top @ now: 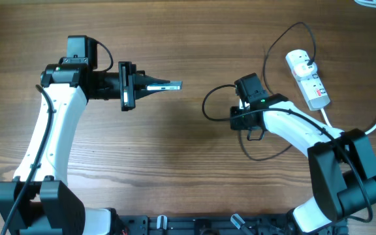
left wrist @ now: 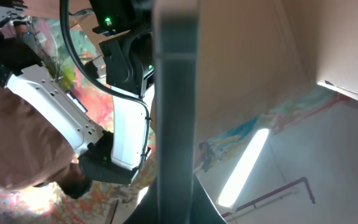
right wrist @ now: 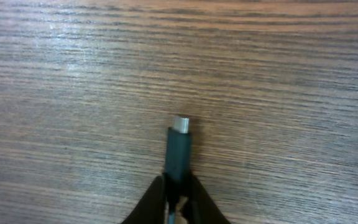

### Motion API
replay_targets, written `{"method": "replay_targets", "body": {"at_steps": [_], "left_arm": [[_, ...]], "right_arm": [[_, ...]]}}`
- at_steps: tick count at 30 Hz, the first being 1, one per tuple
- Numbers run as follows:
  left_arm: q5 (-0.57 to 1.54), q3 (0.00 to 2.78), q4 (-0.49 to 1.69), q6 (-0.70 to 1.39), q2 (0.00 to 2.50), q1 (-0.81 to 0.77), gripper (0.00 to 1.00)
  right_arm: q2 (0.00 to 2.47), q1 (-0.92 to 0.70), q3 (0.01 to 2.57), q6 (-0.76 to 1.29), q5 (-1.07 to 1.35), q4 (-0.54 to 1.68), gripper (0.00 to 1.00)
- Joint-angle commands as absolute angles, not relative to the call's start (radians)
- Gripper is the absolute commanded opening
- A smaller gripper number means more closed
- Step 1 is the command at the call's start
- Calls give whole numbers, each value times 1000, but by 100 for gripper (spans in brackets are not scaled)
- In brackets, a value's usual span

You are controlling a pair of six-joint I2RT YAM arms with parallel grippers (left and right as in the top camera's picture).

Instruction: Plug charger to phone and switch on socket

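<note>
Left gripper (top: pixel 152 85) is clamped on the phone (top: pixel 173 85), held edge-on left of centre and pointing right. Right gripper (right wrist: pixel 178 190) pinches the charger (right wrist: pixel 179 149) plug, metal tip exposed, close over the table (right wrist: pixel 73 74). Socket (top: pixel 309 79) lies far right, apart from both.

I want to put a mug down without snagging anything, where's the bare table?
The widest bare table lies at the centre, below the phone. The top-left corner is bare too. It is crowded on the right: charger loops and the socket.
</note>
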State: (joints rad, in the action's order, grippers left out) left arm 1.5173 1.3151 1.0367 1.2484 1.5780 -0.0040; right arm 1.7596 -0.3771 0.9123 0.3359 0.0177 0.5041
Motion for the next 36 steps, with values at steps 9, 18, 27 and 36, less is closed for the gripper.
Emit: {"method": "replay_targets", "body": {"at_steps": [9,18,27,36], "left_arm": [[1563,1320,1037,1318,1533,-5,4],[1559,1321,1022,1379,1483,-5,4],[1560,1321,995,1505,1433,-5,4],[1535,1321,971,1527,1432,-28,4]], "right_arm": [[1874,-385,803,316,-52,561,4],[1874,-386,803,314,-52,548,4],[1870,-382,807,314,-55,539,4],[1870,-382,807,315,-55,539,4]]}}
